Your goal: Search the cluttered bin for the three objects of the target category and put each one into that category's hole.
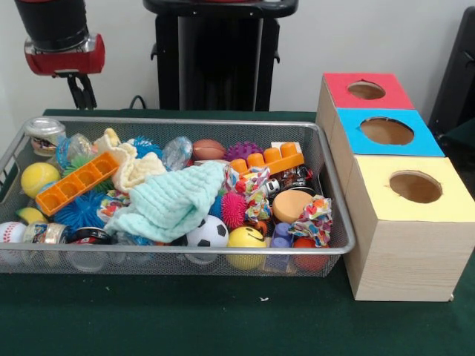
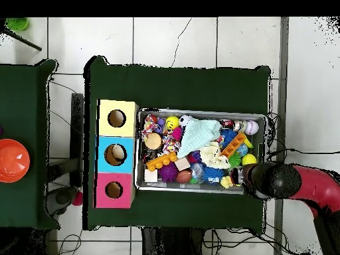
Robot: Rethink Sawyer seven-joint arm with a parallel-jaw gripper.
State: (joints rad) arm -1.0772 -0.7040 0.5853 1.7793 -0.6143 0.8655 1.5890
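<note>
No text, label, brand, number or sign can be read in either view. The small jars (image 1: 45,136) in the bin (image 1: 223,252) carry printed bands, and a dark tin (image 1: 88,236) at the near rim has a label, but the lettering on all of them is too small and blurred to make out. The three boxes (image 1: 401,193) beside the bin bear only plain coloured tops. The yellow ball (image 1: 246,241) shows a drawn face, not writing.
</note>
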